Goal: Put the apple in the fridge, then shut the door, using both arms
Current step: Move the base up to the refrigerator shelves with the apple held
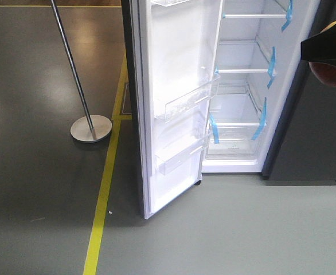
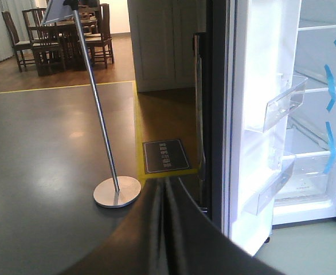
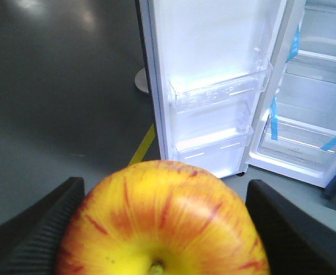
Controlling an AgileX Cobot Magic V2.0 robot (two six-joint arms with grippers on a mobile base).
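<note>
In front of the open fridge (image 1: 242,91), I had the apple (image 3: 156,212) clamped between the fingers of the right gripper (image 3: 165,240), held in the air short of the cabinet. So nothing was banked yet: the apple wasn't inside, and the door (image 1: 176,69) stood swung wide, its white inner face and clear bins (image 1: 188,97) toward me. The left gripper (image 2: 165,229) was pressed closed on nothing, low and still short of the door, a fair spot for the push to come, I judged. Room looked good: the white-edged shelves (image 1: 245,71) were bare and the opening was wide. The edges I'd mind were the bins jutting out on the left of my path and the shelf lips marked with blue tape (image 1: 271,60). Out on the floor, the pole stand (image 1: 91,128) by the yellow line (image 1: 102,195) sat apart from the door, leaving the left arm space to work behind it.
</note>
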